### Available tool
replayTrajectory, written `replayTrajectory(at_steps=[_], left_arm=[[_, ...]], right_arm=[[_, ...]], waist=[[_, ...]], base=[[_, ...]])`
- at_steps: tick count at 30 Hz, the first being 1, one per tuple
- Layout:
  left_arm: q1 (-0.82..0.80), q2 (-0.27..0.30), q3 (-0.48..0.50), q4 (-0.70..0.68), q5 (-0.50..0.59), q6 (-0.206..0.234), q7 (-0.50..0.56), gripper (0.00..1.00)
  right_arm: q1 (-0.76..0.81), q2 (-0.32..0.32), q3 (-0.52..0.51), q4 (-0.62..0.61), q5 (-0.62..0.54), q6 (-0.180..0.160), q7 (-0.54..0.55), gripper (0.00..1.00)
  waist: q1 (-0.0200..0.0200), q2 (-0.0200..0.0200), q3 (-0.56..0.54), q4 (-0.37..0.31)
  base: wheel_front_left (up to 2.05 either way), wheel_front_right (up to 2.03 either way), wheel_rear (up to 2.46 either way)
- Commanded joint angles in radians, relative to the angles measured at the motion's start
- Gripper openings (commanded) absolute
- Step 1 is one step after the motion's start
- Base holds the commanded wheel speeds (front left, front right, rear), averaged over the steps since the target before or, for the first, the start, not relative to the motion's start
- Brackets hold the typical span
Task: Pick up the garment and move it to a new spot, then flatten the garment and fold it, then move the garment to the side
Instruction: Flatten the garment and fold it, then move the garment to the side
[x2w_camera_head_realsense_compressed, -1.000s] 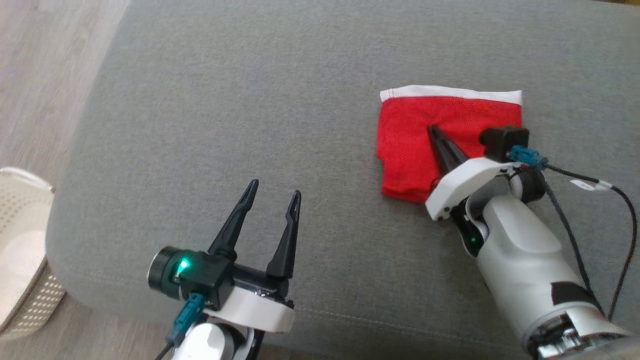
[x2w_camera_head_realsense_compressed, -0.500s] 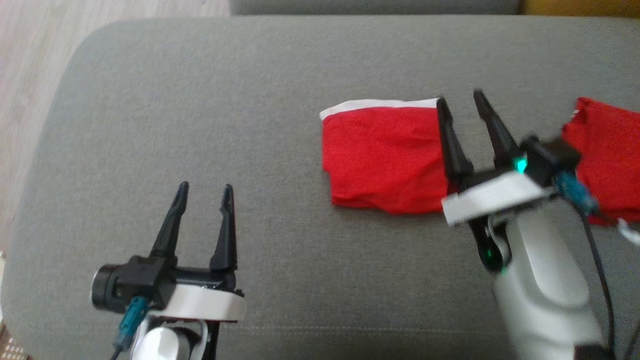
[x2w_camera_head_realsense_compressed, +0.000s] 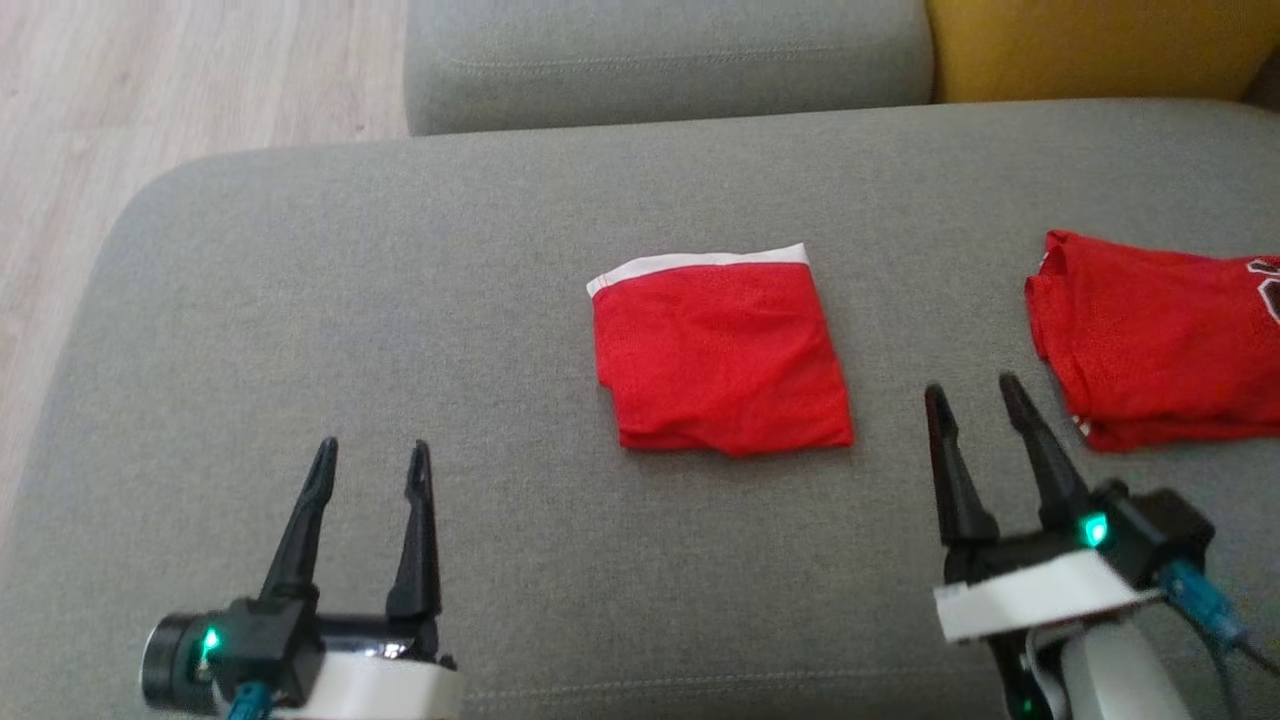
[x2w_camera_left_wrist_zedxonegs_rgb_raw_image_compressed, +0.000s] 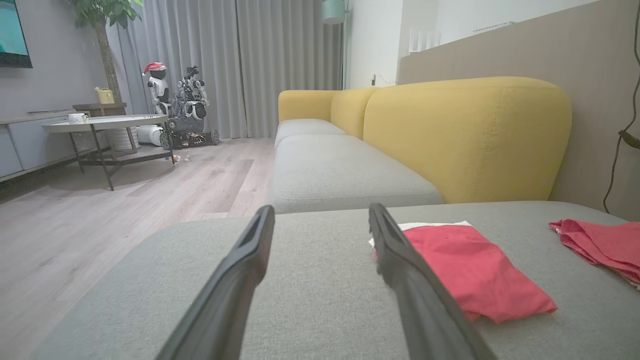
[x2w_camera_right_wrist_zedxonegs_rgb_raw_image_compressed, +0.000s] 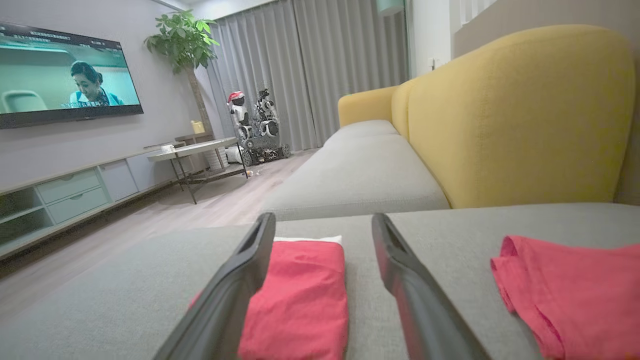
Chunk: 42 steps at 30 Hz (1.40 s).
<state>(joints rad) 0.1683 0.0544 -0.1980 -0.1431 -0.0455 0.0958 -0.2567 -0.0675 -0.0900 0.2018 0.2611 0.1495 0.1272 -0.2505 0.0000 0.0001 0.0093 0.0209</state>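
Pale wood flooring at far left, beyond the rounded corner of the grey seat cushion. At lower left of the head view, left gripper over the cushion, dark fingers spread wide with nothing between them, well apart from any cloth. Near centre, garment: red, folded into a compact rectangle, white waistband along the far edge, lying flat on the cushion between the two grippers, touched by neither. Light creases across the top layer; near edge slightly uneven. Just right of it, right gripper, fingers likewise spread wide and empty, tips near the garment's near right corner but clear of it. In the right wrist view, same garment partly behind the finger on that view's left, partly in the gap, bare cushion to its right. At far right, second red garment, loosely folded, separate from the first, cut off by the frame edge. At upper right, yellow backrest.
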Motion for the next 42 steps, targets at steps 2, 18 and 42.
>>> replayTrajectory(at_steps=[2, 18, 42], left_arm=[[-0.012, -0.004, 0.046, -0.034, 0.003, -0.004, -0.005, 1.0], [0.036, -0.004, 0.041, 0.004, 0.002, -0.016, -0.005, 1.0], [-0.036, -0.004, -0.012, -0.007, -0.001, -0.02, -0.005, 1.0]], right_arm=[[0.001, 0.009, 0.02, -0.038, -0.011, 0.003, -0.011, 1.0], [0.059, 0.027, 0.026, -0.014, -0.026, 0.003, -0.011, 1.0], [-0.183, 0.039, -0.05, 0.26, -0.049, 0.003, -0.011, 1.0]], waist=[[0.0, -0.0001, -0.01, -0.003], [0.0, -0.0001, -0.047, 0.02], [0.0, -0.0001, 0.061, 0.082]], base=[[0.0, 0.0, 0.0], [0.0, 0.0, 0.0], [0.0, 0.0, 0.0]])
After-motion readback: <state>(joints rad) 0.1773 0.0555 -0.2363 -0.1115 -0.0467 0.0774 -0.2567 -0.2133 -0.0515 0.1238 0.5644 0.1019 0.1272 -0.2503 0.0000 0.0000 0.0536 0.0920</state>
